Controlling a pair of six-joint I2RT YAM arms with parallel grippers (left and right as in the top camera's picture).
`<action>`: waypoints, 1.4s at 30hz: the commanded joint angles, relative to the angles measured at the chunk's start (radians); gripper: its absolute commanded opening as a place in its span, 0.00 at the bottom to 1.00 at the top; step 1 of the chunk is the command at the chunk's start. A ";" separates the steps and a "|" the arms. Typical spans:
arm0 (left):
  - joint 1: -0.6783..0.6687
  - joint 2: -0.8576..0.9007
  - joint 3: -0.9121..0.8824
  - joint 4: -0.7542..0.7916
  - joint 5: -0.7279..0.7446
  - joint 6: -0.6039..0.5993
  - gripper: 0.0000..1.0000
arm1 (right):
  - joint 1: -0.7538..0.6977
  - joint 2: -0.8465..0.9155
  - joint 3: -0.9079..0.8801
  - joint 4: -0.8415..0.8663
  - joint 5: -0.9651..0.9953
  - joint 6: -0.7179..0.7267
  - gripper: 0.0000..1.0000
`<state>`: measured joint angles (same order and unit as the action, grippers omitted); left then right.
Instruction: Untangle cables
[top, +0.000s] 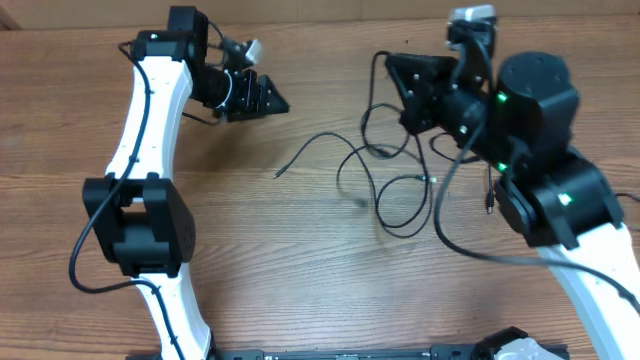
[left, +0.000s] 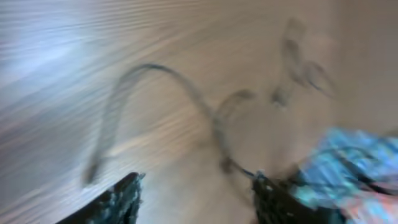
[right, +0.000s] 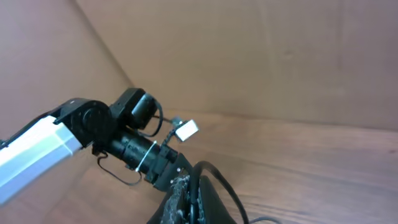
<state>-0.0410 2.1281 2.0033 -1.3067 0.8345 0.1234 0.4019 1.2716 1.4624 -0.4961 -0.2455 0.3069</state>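
Hovering above the table just left of its middle (top: 300, 270), the left end effector (top: 272, 100) has its fingers (left: 121, 200) spread apart with only bare wood between them, so it grips nothing. Its wrist view is smeared with blur, but one of the cables (top: 322, 135) can be made out curving across the wood ahead of it. Over on the right, the right end effector (top: 398, 65) is clamped tight, and a black strand loops straight out from its closed tips in the right wrist view. The other cables sprawl in loose, crossing curves on the middle of the table, between the two end effectors, clear of the left one
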 joint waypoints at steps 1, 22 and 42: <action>-0.020 -0.006 0.003 -0.048 0.275 0.219 0.54 | 0.003 0.018 0.019 0.024 -0.052 0.089 0.04; -0.183 -0.006 0.002 -0.014 0.300 0.222 0.61 | 0.003 0.051 0.019 0.087 -0.056 0.274 0.04; -0.217 -0.006 -0.006 0.109 0.049 -0.034 0.31 | 0.003 0.024 0.019 0.135 -0.098 0.273 0.04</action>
<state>-0.2493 2.1281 2.0026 -1.2018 0.9348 0.1242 0.4019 1.3231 1.4624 -0.3733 -0.3351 0.5755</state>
